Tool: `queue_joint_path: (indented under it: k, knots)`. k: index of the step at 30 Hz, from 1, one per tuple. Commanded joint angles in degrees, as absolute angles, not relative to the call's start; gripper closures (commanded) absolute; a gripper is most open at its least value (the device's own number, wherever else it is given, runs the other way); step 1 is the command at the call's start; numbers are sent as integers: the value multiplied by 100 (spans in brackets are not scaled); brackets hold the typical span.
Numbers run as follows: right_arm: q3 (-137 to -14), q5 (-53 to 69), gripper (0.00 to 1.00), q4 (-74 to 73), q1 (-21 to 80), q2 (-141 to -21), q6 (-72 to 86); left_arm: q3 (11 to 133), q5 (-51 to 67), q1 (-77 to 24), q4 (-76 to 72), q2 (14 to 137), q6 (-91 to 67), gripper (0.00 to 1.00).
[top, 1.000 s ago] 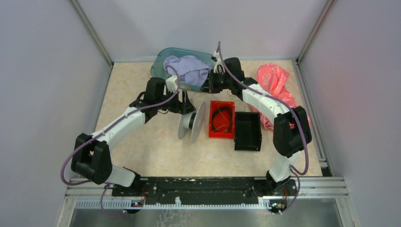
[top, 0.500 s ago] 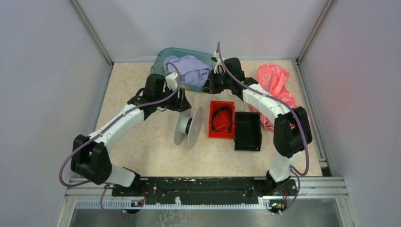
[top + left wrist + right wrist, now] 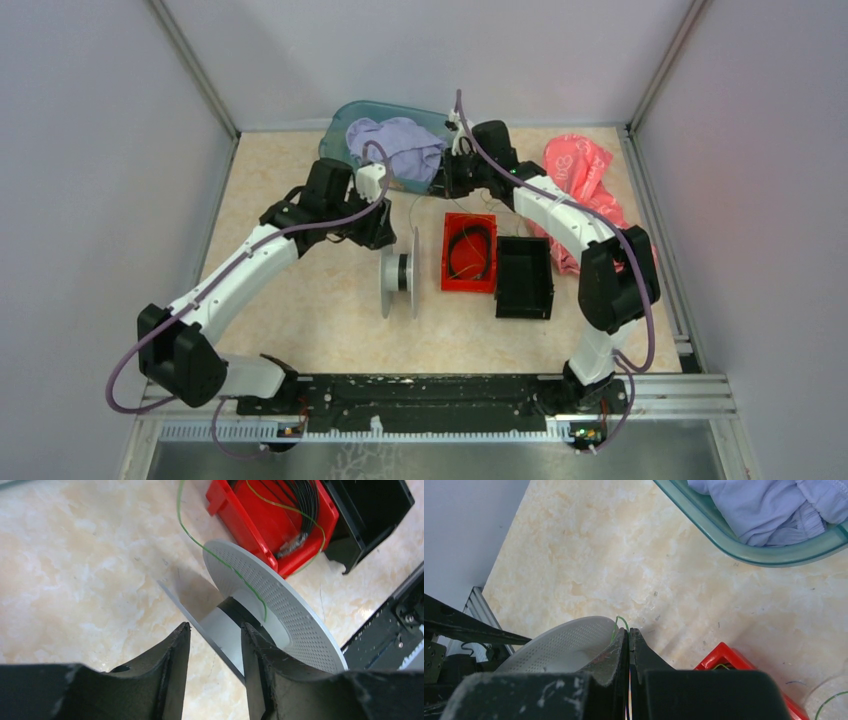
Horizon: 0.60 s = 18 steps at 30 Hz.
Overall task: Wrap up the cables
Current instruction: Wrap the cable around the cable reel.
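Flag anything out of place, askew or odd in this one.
Only the wiring stands out: loose thin wires hang over the red bin's rim, and a green wire trails slack across the white spool's perforated flange rather than lying round the core. The spool stands upright on its rims; nothing looks damaged.

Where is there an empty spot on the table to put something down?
The widest bare table lies in front, between the white spool and the black base rail. Another patch sits left of the teal tub, by the wall. It is crowded around the red bin, black bin and pink bag.
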<state>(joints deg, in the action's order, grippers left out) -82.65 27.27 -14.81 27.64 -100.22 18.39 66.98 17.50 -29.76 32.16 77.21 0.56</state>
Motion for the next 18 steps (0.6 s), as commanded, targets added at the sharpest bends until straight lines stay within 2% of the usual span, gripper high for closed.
queue_joint_path:
  k: [1,3,5,9,18]
  knots:
    - [-8696,2682,100,-1456,2804,-9773,1662,7000,1633,-3097,3978,7719,360,46]
    - [-8697,2694,100,-1439,2805,-9768,1661,7024,1548,-3109,4128,7762,379,41]
    - [-8686,2698,100,-1423,2805,-9760,1661,7001,1509,-3111,4199,7786,386,43]
    - [-8684,2707,100,-1400,2804,-9752,1636,6993,1692,-3111,4154,7774,326,56]
    - [-8745,2677,100,-1484,2804,-9743,1493,7157,1892,-3138,4133,7924,245,75]
